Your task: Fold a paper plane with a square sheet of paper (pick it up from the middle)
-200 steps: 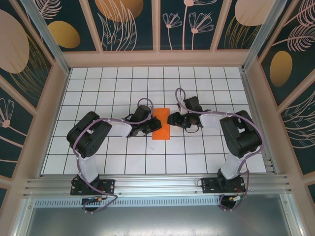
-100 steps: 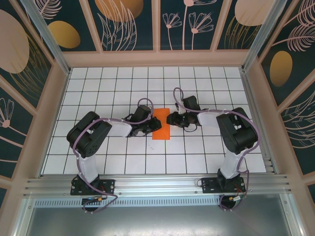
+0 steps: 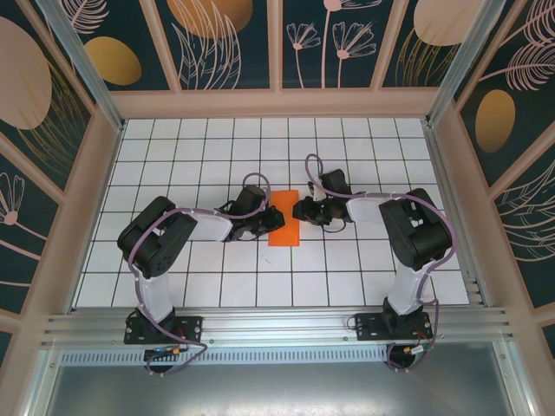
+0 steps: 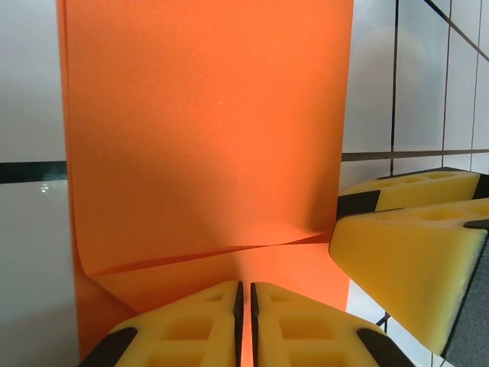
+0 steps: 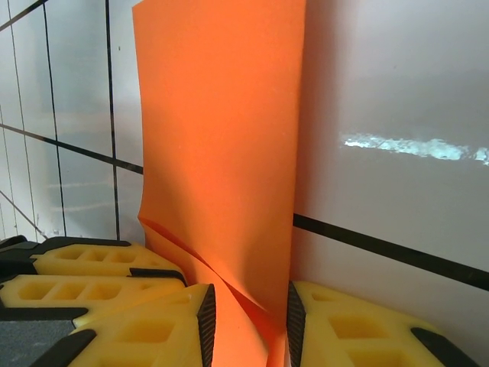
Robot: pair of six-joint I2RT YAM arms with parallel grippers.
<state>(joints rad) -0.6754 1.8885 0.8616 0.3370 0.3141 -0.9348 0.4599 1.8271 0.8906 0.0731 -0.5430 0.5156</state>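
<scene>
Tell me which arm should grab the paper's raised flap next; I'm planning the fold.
Right, probably. The right gripper is open with the raised flap of the orange paper between its fingers, so it need only close. The left gripper is slightly open at the paper's edge.

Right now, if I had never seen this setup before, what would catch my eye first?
The bright orange paper jumps out first: it lies folded into a narrow rectangle in the middle of the white grid table. Two black arms reach in from either side, with the left gripper and the right gripper at its edges. Up close, their yellow pads are vivid against the paper.
</scene>
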